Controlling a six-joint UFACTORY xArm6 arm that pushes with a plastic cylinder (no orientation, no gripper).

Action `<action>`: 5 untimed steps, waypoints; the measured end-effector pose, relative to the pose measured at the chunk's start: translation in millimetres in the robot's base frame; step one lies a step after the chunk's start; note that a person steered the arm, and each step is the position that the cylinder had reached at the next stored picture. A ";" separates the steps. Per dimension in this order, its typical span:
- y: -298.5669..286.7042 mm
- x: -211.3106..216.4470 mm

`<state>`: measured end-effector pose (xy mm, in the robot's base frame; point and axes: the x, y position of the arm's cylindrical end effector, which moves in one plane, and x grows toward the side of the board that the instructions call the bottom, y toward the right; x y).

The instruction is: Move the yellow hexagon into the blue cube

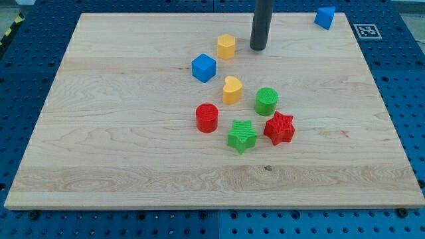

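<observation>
The yellow hexagon (226, 46) sits near the view's top, a little right of centre. The blue cube (204, 68) lies just below and to its left, with a small gap between them. My tip (257, 48) is the lower end of the dark rod, resting on the board just right of the yellow hexagon, apart from it.
A yellow heart-shaped block (232, 90), a green cylinder (266, 101), a red cylinder (207, 117), a green star (242, 136) and a red star (279, 128) cluster at the middle. Another blue block (325, 16) sits at the top right corner of the wooden board (99, 133).
</observation>
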<state>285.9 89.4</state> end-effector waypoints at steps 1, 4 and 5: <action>-12.2 -37.3; -61.4 -32.4; -61.4 -24.3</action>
<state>261.6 28.0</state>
